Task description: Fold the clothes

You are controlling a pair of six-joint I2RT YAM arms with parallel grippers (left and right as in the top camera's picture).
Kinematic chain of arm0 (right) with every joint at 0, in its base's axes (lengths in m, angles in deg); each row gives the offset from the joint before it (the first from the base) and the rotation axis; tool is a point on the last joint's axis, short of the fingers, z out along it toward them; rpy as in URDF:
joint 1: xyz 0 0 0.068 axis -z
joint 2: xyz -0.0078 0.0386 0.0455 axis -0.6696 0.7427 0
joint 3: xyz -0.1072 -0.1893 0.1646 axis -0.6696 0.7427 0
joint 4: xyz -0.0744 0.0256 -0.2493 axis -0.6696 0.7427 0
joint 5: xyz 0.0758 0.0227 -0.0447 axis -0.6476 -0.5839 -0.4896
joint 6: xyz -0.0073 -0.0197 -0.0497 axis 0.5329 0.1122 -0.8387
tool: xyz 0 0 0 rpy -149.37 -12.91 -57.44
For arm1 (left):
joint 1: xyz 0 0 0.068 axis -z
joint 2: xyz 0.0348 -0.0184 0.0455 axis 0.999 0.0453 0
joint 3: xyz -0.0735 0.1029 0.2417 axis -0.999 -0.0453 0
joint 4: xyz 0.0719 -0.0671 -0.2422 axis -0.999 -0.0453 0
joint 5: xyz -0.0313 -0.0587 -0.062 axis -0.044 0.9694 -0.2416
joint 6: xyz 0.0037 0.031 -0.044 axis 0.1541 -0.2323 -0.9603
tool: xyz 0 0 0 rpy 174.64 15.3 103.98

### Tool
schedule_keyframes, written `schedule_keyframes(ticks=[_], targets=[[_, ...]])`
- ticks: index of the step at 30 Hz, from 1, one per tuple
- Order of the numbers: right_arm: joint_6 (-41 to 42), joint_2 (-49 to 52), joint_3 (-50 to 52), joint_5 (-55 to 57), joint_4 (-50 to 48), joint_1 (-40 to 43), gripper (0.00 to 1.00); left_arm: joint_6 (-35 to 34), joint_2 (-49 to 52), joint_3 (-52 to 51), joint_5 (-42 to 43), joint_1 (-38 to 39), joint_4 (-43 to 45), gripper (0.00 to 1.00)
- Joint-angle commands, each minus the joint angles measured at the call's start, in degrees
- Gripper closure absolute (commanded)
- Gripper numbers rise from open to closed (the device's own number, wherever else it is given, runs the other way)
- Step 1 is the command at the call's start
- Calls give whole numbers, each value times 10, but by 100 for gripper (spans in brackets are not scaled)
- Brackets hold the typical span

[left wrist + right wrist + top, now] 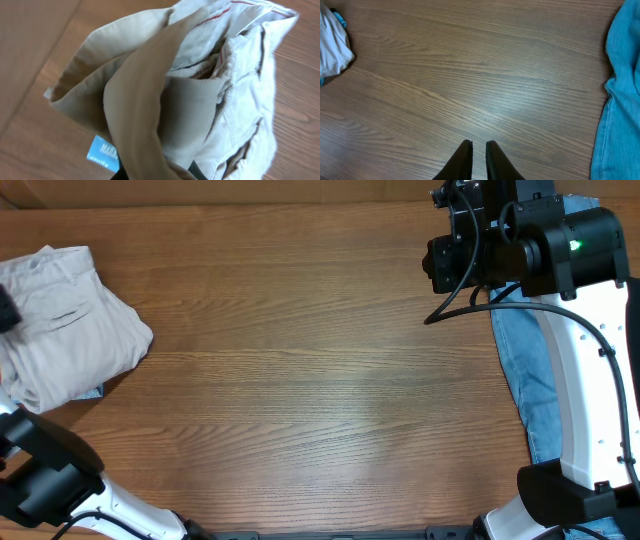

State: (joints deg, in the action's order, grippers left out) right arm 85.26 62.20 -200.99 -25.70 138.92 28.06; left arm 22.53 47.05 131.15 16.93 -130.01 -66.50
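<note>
Worktop (320, 380): smooth brown wood grain.
Trousers (65, 325): cream cotton, rumpled, left edge.
Jeans (530, 380): blue denim, right edge.
Left gripper (152, 174): pinching a trouser fold.
Right gripper (479, 145): nearly closed, holding nothing.

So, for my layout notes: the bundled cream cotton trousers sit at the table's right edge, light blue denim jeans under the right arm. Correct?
No. The overhead view shows the bundled cream cotton trousers at the table's left edge; the light blue denim jeans do lie under the right arm.

Bare table (320, 380) between cream trousers (65, 320) and jeans (530, 380).
</note>
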Motion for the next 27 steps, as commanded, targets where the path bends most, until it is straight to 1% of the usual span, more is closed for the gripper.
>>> schedule_keyframes(ticks=[1,2,3,6,8,9,11,12,15,16,17,19,20,21,25,27], targets=[[3,-7,-1,3,0,0,86,-110,7,6,-29,-38,0,33],[3,-7,-1,3,0,0,86,-156,6,6,-37,-48,-7,6],[3,-7,-1,3,0,0,86,-176,5,6,-31,-55,-15,0],[3,-7,-1,4,-5,0,86,-183,1,6,-8,-68,-25,0],[3,-7,-1,4,-12,0,76,-193,-7,6,-30,-69,-29,0],[3,-7,-1,4,-15,1,67,-210,-14,9,-59,-69,-37,0],[14,-7,-1,4,-20,6,66,-220,-27,20,-75,-70,-49,0],[18,-7,-1,4,-21,9,65,-220,-35,28,-58,-69,-56,0],[33,-7,-1,4,-32,24,63,-184,-67,58,58,-59,-74,0],[68,-7,-1,3,-57,45,56,-154,-107,75,112,-24,-89,0],[76,-7,-1,4,-62,50,50,-139,-126,76,123,0,-91,0],[93,-7,-1,3,-83,66,31,-117,-160,76,120,60,-90,0],[95,-7,-1,-1,-93,73,19,-106,-175,76,117,95,-88,0],[94,-7,-1,-3,-102,80,0,-95,-187,76,116,132,-86,0],[88,-2,0,-3,-119,93,0,-89,-204,76,82,275,-83,0],[63,3,0,-2,-123,97,0,-86,-195,76,65,338,-87,0]])
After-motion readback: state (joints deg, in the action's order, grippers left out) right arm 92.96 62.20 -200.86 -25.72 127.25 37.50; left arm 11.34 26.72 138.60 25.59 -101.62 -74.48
